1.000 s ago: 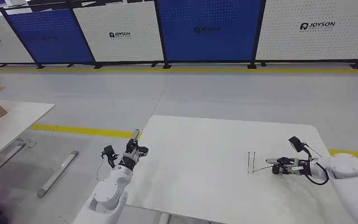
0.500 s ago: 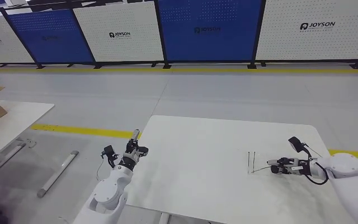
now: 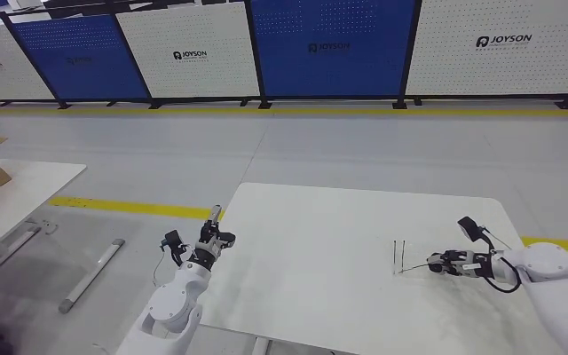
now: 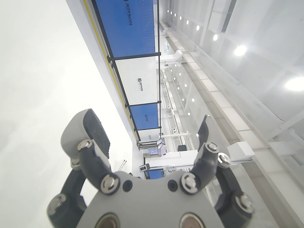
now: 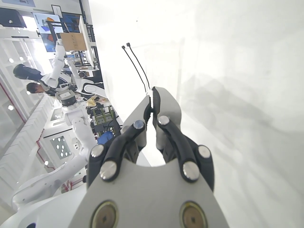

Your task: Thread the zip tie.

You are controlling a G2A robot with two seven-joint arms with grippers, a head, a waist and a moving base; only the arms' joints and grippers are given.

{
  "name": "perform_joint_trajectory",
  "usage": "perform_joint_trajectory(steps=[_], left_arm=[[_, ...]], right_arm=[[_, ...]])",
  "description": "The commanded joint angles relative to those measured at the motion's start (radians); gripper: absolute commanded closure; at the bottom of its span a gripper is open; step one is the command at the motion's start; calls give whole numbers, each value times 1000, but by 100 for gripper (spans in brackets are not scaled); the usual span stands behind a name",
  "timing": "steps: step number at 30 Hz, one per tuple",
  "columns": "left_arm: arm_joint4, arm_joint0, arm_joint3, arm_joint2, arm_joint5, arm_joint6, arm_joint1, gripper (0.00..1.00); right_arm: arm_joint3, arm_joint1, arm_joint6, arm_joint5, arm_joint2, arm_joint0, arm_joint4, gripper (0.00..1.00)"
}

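Right claw (image 5: 152,93) pinched shut on one tie at the tail — light, thin, springy, slippery; hold near tip. Left claw (image 4: 148,119) wide, empty.

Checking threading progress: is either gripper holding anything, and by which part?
Right gripper appears shut on a zip tie, at its tail end; left gripper is open and empty.

Tail end of one zip tie (image 5: 137,68) held between pinched fingers of right hand (image 5: 152,91)
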Motion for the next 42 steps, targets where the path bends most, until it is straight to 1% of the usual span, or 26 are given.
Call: perform_joint_trajectory(steps=[1, 6, 10, 13, 15, 16, 18, 19, 21, 34, 37, 38, 40, 42], left_arm=[[0, 0, 0, 0, 0, 0, 0, 0], [0, 0, 0, 0, 0, 0, 0, 0], [0, 0, 0, 0, 0, 0, 0, 0], [0, 0, 0, 0, 0, 0, 0, 0], [0, 0, 0, 0, 0, 0, 0, 0], [0, 0, 0, 0, 0, 0, 0, 0], [0, 0, 0, 0, 0, 0, 0, 0], [0, 0, 0, 0, 0, 0, 0, 0], [0, 0, 0, 0, 0, 0, 0, 0], [0, 0, 0, 0, 0, 0, 0, 0], [0, 0, 0, 0, 0, 0, 0, 0], [0, 0, 0, 0, 0, 0, 0, 0], [0, 0, 0, 0, 0, 0, 0, 0], [0, 0, 0, 0, 0, 0, 0, 0]], right_arm=[[1, -1, 1, -3, 1, 1, 1, 100], [9, 2, 19, -27, 13, 3, 18, 100], [15, 9, 47, -65, 35, 0, 50, 100], [16, 21, 75, -112, 69, -11, 93, 100], [2, 34, 91, -120, 109, -26, 148, 100], [-13, 41, 101, -120, 128, -38, 168, 100], [-56, 61, 128, -120, 194, -78, 249, 100], [-80, 70, 150, -120, 225, -102, 294, 100], [-130, 86, 150, -120, 272, -164, 380, 100], [-131, 86, 143, -118, 271, -167, 381, 100], [-173, 82, 122, -97, 275, -202, 421, 100], [-205, 80, 139, -95, 278, -221, 456, 100], [-263, 80, 123, -112, 284, -251, 475, 100], [-361, 78, 111, -118, 286, -292, 504, 100]])
